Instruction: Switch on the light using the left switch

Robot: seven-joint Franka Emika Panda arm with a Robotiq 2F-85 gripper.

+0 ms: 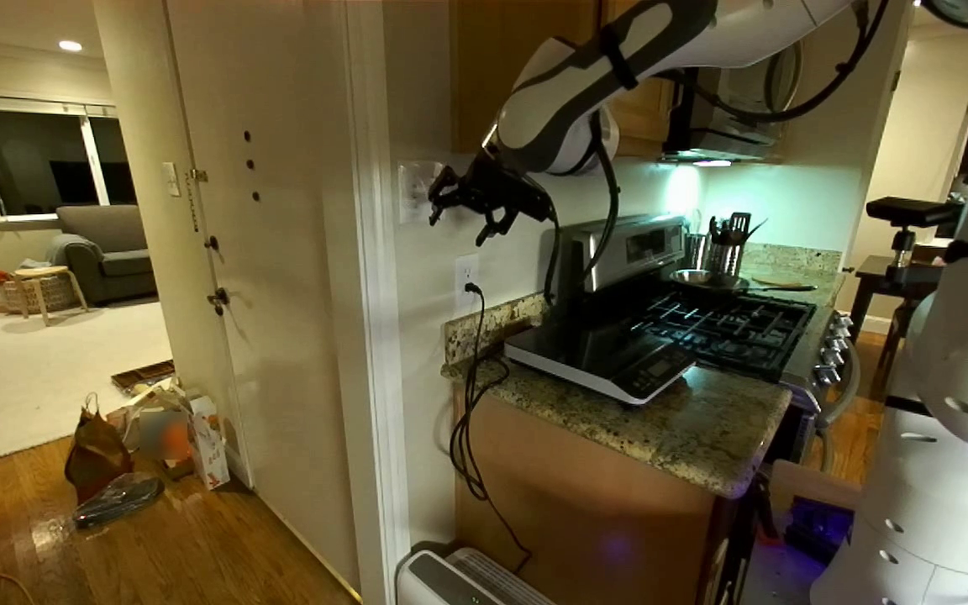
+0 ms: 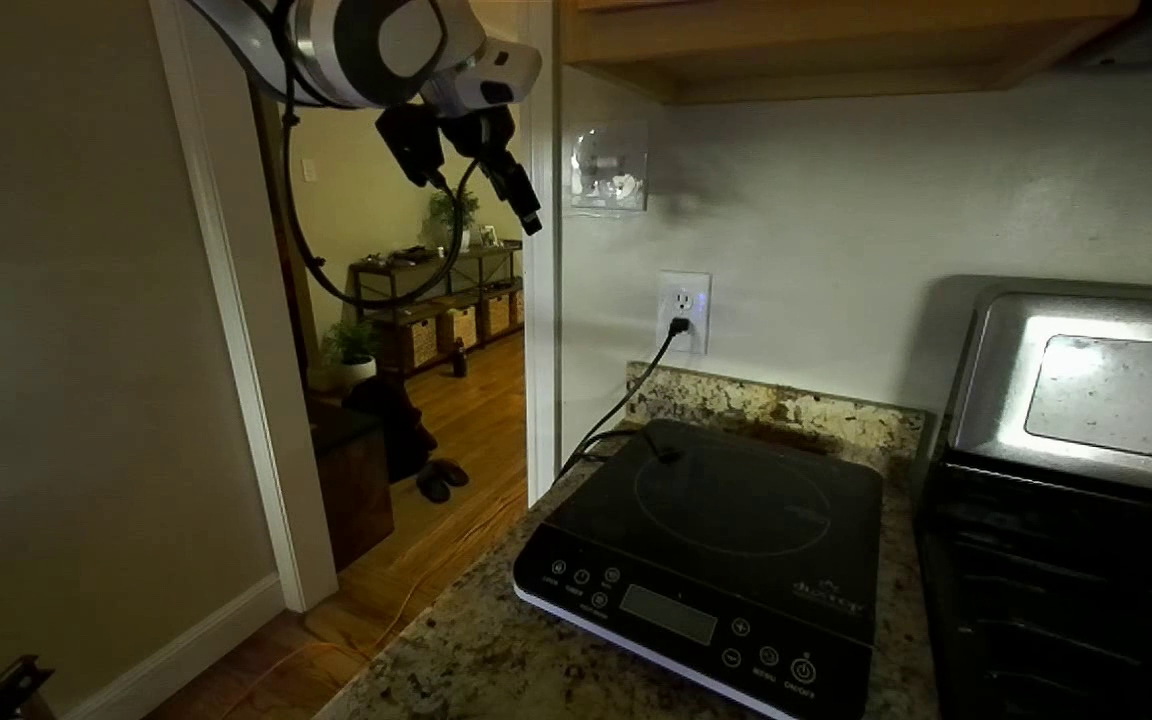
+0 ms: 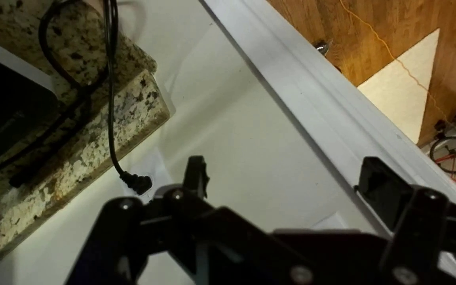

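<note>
The white wall plate (image 1: 417, 186) with the switches is on the wall beside the door trim, above the outlet. It also shows in an exterior view (image 2: 608, 168), where glare blurs it and I cannot clearly make out its left switch. My gripper (image 1: 457, 233) is open and empty, in front of the wall near the plate and slightly lower. In an exterior view the gripper (image 2: 526, 205) is to the left of the plate, apart from it. In the wrist view the gripper (image 3: 287, 184) has its fingers wide apart, and only a corner of a plate (image 3: 333, 222) shows past its body.
A white outlet (image 2: 684, 300) with a black cord is below the plate. A black induction cooktop (image 1: 602, 357) lies on the granite counter (image 1: 669, 437) beside the stove (image 1: 728, 323). White door trim (image 3: 311, 103) runs along the wall. A wooden cabinet (image 2: 836, 60) hangs above.
</note>
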